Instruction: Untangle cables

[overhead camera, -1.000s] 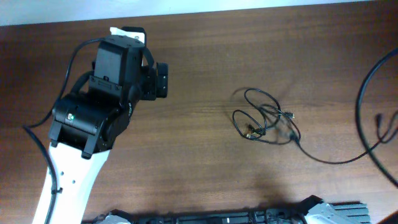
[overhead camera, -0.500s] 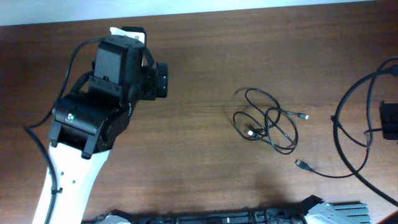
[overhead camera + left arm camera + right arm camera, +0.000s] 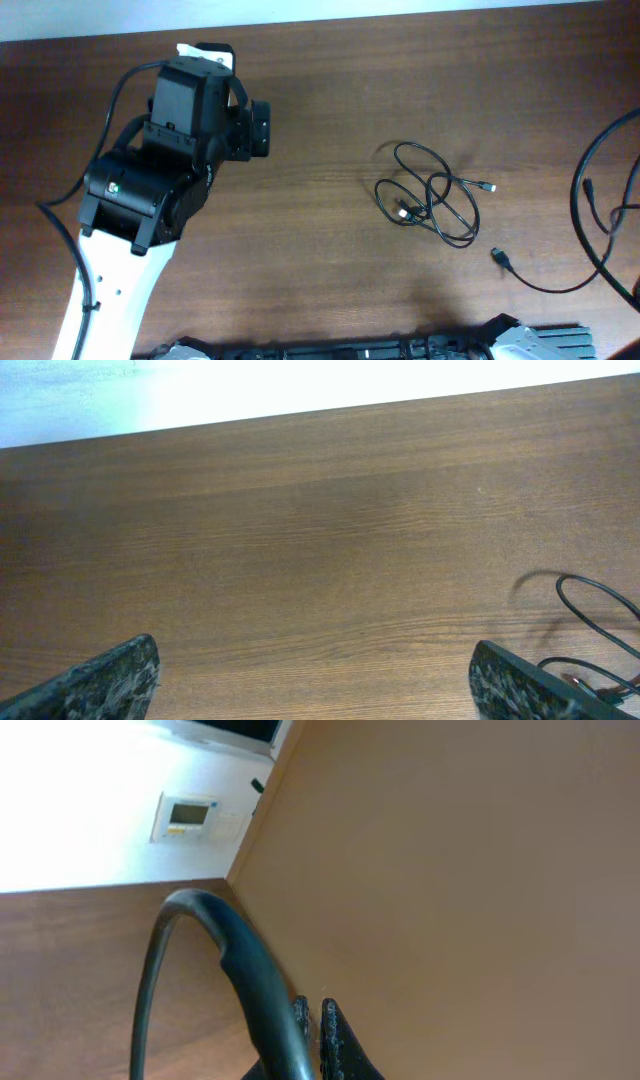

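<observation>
Judging by the layout, the job is partly done. One thin black cord with a small plug end (image 3: 500,258) lies by itself on the brown wooden counter (image 3: 320,260), just apart from the knot of thin black looped cables (image 3: 430,197), whose loops cross one another and are left to separate. The left end effector (image 3: 315,685), fingers wide apart and empty, hovers well to the knot's left. The right end effector (image 3: 318,1025), outside the overhead view, has its fingers pressed together; it pinches a cord.

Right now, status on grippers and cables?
Left gripper open, empty. Right gripper shut on one cable, its far plug lying loose. Other cables looped together. Nothing in the way.
</observation>
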`<move>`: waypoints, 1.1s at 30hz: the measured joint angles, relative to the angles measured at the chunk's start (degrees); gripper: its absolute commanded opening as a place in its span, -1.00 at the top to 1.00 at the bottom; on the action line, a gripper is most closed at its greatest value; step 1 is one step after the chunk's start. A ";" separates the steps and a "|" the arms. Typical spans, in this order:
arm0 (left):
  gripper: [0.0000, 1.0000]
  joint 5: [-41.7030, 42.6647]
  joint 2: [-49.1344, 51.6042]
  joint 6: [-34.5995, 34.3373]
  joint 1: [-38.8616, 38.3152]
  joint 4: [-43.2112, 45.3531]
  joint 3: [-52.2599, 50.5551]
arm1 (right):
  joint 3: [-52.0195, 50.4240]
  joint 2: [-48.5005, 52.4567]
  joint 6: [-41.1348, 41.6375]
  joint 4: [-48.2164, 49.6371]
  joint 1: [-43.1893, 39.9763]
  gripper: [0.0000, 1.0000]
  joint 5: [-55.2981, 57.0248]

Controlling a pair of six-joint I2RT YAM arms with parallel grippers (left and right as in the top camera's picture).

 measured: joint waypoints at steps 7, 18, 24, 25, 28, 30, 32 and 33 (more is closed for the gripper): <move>-0.98 0.00 0.00 0.00 0.00 0.00 0.00 | 0.00 0.85 5.33 3.80 0.00 0.92 -0.31; -0.98 0.00 0.00 0.00 0.00 0.00 0.02 | -0.02 15.04 6.03 4.17 -9.42 0.92 2.86; -0.98 0.00 0.00 0.00 0.00 0.00 0.02 | -0.02 20.94 6.21 5.03 -26.18 0.92 2.21; -0.98 -0.02 0.00 0.00 0.00 0.00 0.02 | 0.00 22.16 6.19 6.16 -30.80 0.92 1.38; -0.98 0.02 0.00 0.00 0.00 0.00 0.02 | -0.04 25.42 6.14 8.94 -42.21 0.92 -4.52; -0.98 0.00 0.00 0.00 0.00 0.04 0.04 | -0.07 26.67 6.36 11.43 -48.87 0.92 -11.23; -0.98 0.00 0.00 0.00 0.00 0.02 0.04 | -0.11 27.34 6.45 13.66 -55.91 0.92 -20.48; -0.98 0.00 0.00 0.00 0.00 0.00 0.04 | -0.11 27.41 6.45 14.71 -59.49 0.92 -26.40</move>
